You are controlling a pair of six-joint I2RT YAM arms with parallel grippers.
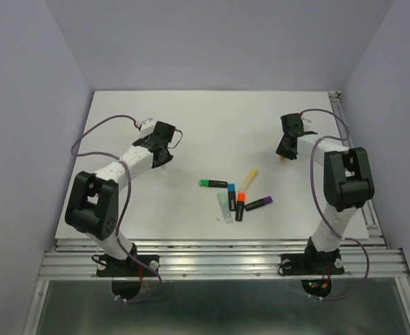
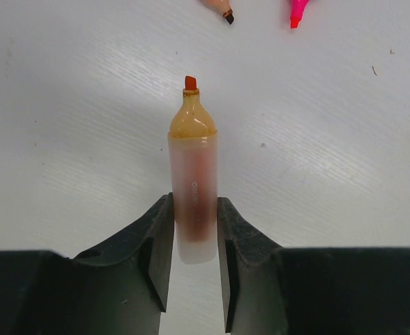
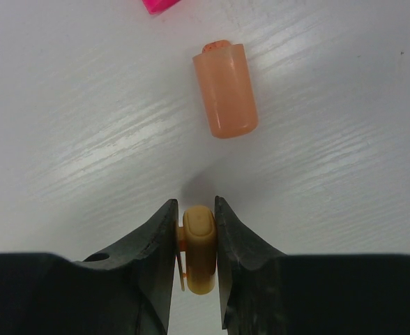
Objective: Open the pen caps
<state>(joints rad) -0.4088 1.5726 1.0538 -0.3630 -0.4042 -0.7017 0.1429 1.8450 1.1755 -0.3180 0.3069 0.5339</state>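
Pens (image 1: pixel 231 197) lie mid table (image 1: pixel 191 118), btwn L tool (image 1: pixel 164 164) & R tool (image 1: pixel 283 155).

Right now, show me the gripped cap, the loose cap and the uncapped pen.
gripped cap (image 3: pixel 200 241), right wrist view, top
loose cap (image 3: pixel 226 91), right wrist view, side
uncapped pen (image 2: pixel 193 188), left wrist view, barrel

Faint pale lettering printed along the translucent orange pen barrel (image 2: pixel 193 202), too blurred to be read, no other text legible

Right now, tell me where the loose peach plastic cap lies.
In the right wrist view, the peach plastic cap lies on the white table ahead of the right end effector, which grips a small yellow-orange cap; a pink piece lies beyond.
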